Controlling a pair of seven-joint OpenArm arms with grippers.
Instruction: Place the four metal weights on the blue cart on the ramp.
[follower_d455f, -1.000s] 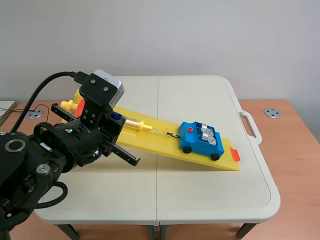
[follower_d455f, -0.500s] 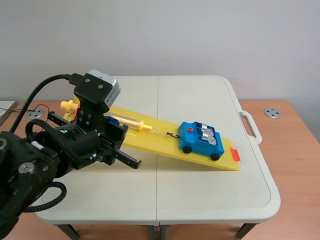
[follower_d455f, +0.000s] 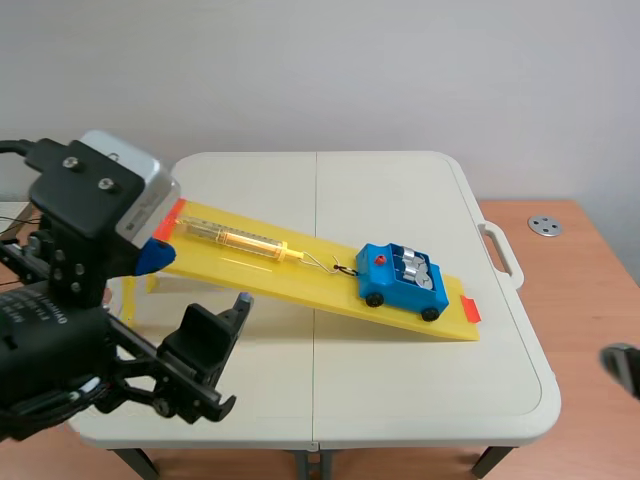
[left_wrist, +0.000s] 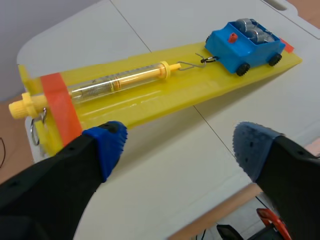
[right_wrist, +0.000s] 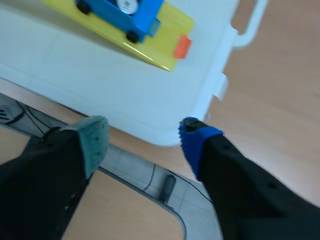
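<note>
The blue cart stands on the low end of the yellow ramp, hooked by a wire to a clear spring scale. Round metal weights sit in its tray, also seen in the left wrist view. My left gripper is open with nothing between its fingers. It hangs over the table in front of the ramp's high end, far from the cart. My right gripper is open and holds nothing, above the table's near right corner, with the cart well ahead of it.
The ramp rests on a white folding table with a carry handle on its right side. A wooden desk lies beneath, with a round metal disc on it. Orange tape marks both ends of the ramp.
My left arm has pulled back from the ramp's high end toward the near left, and its gripper has opened. A dark part of the right arm now shows at the right edge. The cart has not moved.
</note>
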